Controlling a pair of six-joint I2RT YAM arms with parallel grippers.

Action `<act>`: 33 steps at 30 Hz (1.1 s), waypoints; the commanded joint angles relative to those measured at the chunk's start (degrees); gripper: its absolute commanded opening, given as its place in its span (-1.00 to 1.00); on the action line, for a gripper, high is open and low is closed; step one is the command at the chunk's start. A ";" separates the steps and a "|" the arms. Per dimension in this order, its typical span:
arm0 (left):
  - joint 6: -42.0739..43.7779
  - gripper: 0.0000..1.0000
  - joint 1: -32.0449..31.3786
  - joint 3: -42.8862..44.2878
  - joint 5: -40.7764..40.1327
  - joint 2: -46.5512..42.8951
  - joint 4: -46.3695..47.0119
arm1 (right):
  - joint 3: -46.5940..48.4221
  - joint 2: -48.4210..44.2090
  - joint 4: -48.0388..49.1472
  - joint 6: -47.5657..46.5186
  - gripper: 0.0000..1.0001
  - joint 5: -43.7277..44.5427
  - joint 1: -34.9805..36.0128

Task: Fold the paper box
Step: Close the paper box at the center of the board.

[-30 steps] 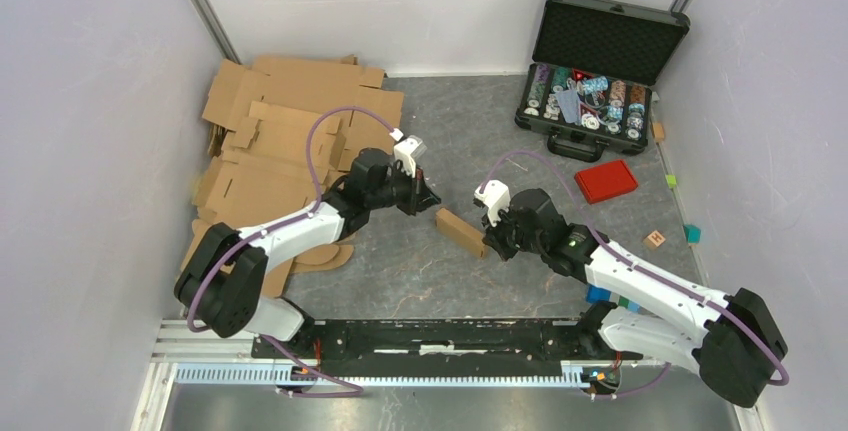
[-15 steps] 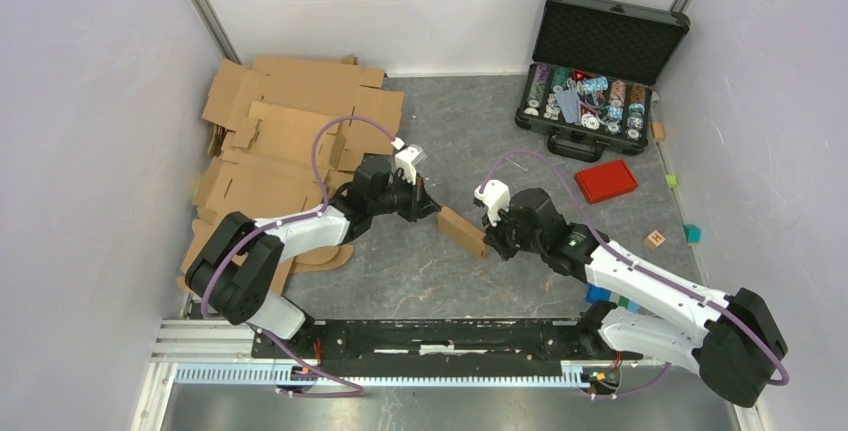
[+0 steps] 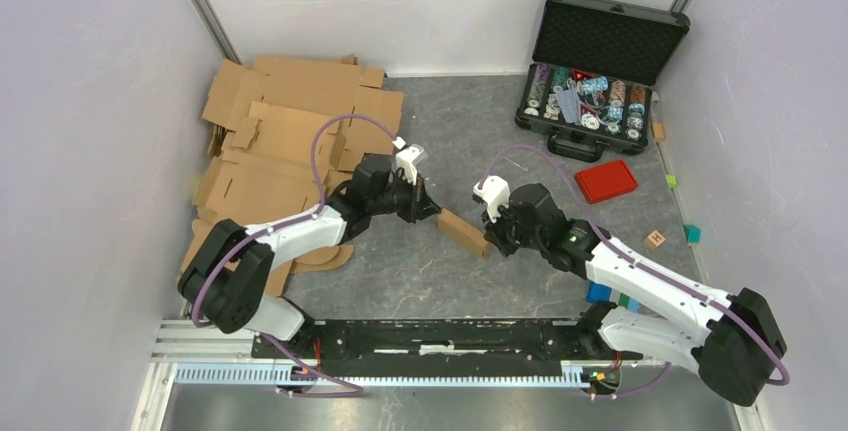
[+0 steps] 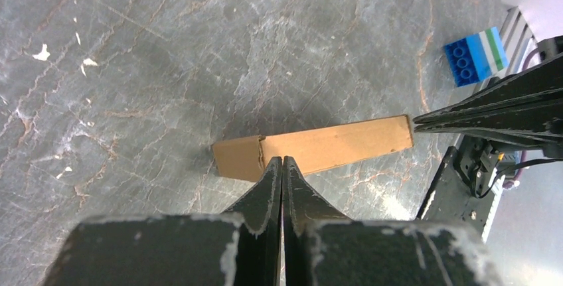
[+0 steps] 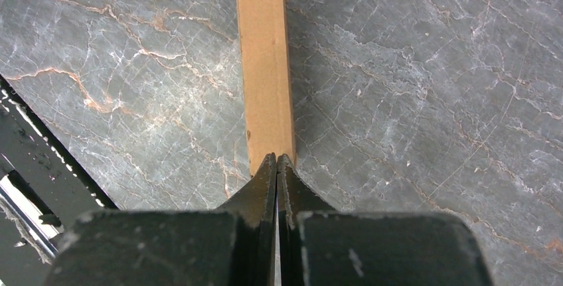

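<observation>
The paper box (image 3: 462, 232) is a small, long brown cardboard box lying flat on the grey table between the two arms. My left gripper (image 3: 435, 213) is shut and its tips touch the box's left end. In the left wrist view the tips (image 4: 283, 160) sit against the box's long side (image 4: 332, 145), near a seam. My right gripper (image 3: 489, 243) is shut with its tips at the box's right end. In the right wrist view the box (image 5: 264, 67) stretches straight away from the closed tips (image 5: 277, 158). Nothing shows between either pair of jaws.
A pile of larger cardboard sheets (image 3: 280, 141) lies at the back left. An open black case (image 3: 600, 71) of chips stands at the back right, with a red lid (image 3: 606, 180) in front of it. Small blocks (image 3: 655, 239) lie along the right side, and a blue brick (image 4: 475, 56) is near the right arm.
My left gripper has moved down only slightly, and its shut tips are at the box's left end. The right gripper has shifted slightly and stays at the box's right end.
</observation>
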 commanded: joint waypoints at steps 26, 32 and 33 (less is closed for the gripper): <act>-0.79 -0.96 -0.24 -11.45 -4.51 -7.39 -6.14 | -6.01 8.28 6.56 3.33 -1.00 -11.42 4.48; -0.17 -0.96 -0.26 -13.48 -5.92 -9.67 -5.68 | -4.33 10.53 9.44 3.47 -1.00 -11.40 6.43; -0.26 -0.96 -0.30 -13.84 -6.93 -11.01 -5.47 | -3.47 11.27 9.44 3.32 -1.00 -11.26 7.31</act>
